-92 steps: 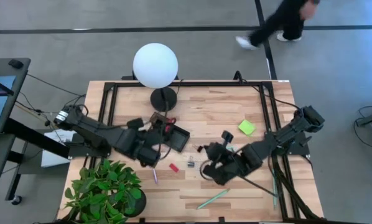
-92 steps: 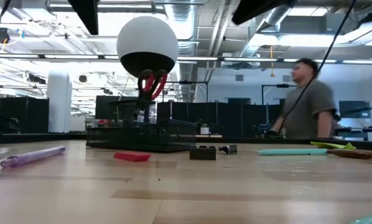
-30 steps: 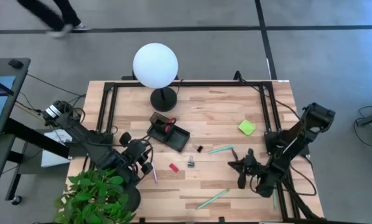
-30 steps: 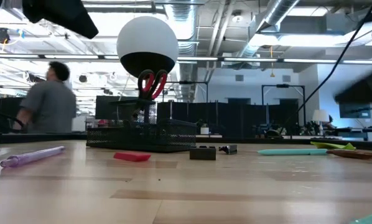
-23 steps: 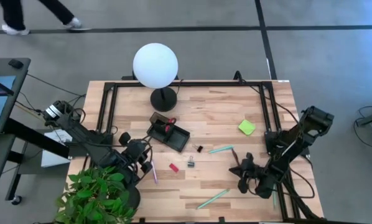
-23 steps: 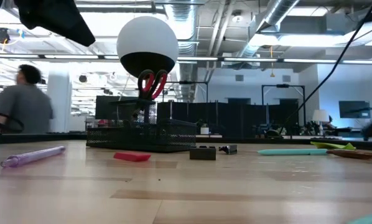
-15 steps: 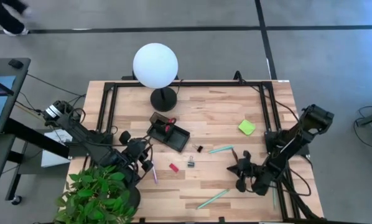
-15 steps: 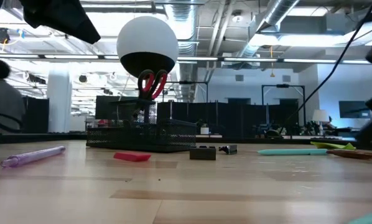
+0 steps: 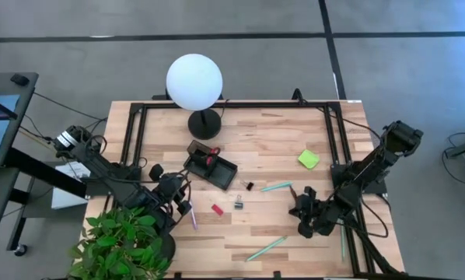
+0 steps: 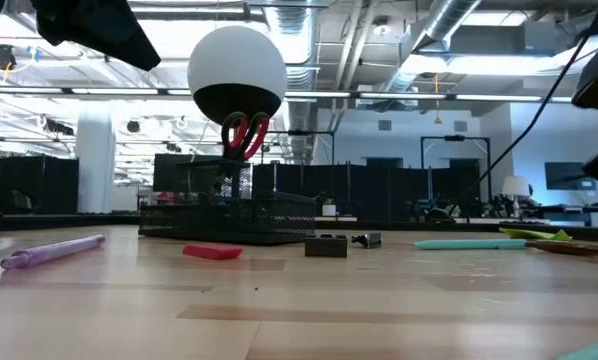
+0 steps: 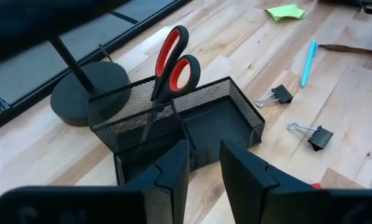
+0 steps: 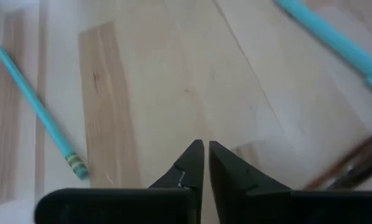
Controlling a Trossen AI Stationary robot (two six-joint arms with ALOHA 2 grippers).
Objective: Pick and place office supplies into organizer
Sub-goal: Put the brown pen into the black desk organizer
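Right gripper [image 9: 302,211], fingers nearly clenched and empty, has moved lower, the pen [image 9: 277,187] at its eleven o'clock; left gripper [image 11: 203,163] parted, idle.

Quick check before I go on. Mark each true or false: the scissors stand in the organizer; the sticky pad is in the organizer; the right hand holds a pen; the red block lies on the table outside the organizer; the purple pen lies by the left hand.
1. Scissors stand in the organizer: true.
2. Sticky pad is in the organizer: false, it lies on the table toward the right arm's side.
3. Right hand holds a pen: false, it holds nothing.
4. Red block lies on the table outside the organizer: true.
5. Purple pen lies by the left hand: true.
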